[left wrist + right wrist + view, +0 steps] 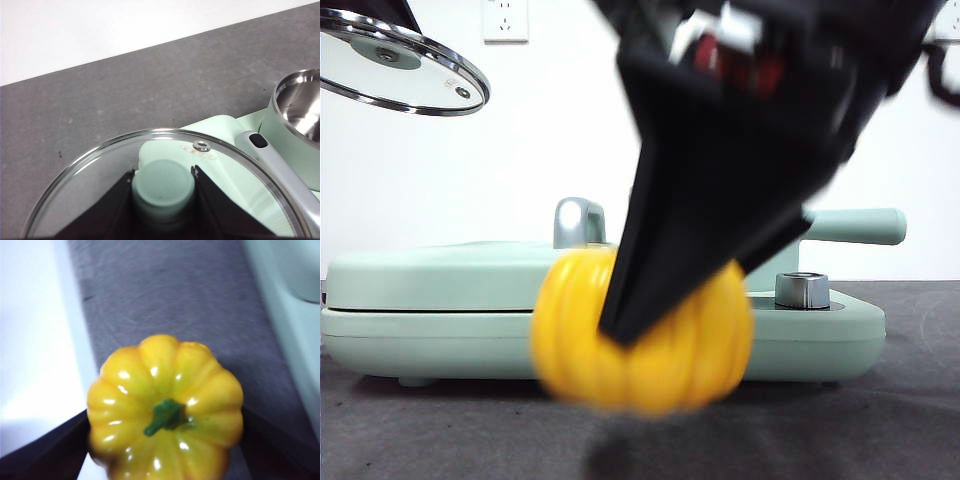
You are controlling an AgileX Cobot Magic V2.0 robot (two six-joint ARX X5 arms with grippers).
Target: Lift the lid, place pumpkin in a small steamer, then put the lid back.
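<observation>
The one pumpkin point(642, 332) hangs just above the dark grey desk point(880, 430), in front of the long mint-green appliance base point(430, 325), blurred by motion in the front view. The right gripper point(625, 325) grasps it: in the right wrist view its two black jaws stand spread about as wide as the pumpkin point(165, 407) and press against its opposite sides, the green stem point(164, 416) facing the camera.

The one lid point(405, 65) is held high at the upper left of the front view, tilted, well apart from the pumpkin. The left gripper point(163, 176) is clenched on its mint-green knob point(163, 184), one jaw on either side, with the glass of the lid point(100, 180) spread around them.

The one small steamer point(300, 107) stands uncovered at the far end of the base, its steel inside showing; its side handle point(855, 226) juts out behind the right arm. One silver knob point(802, 290) shows on the base, and a chrome handle point(578, 222) rises behind the pumpkin. The right arm hides most of the steamer in the front view
</observation>
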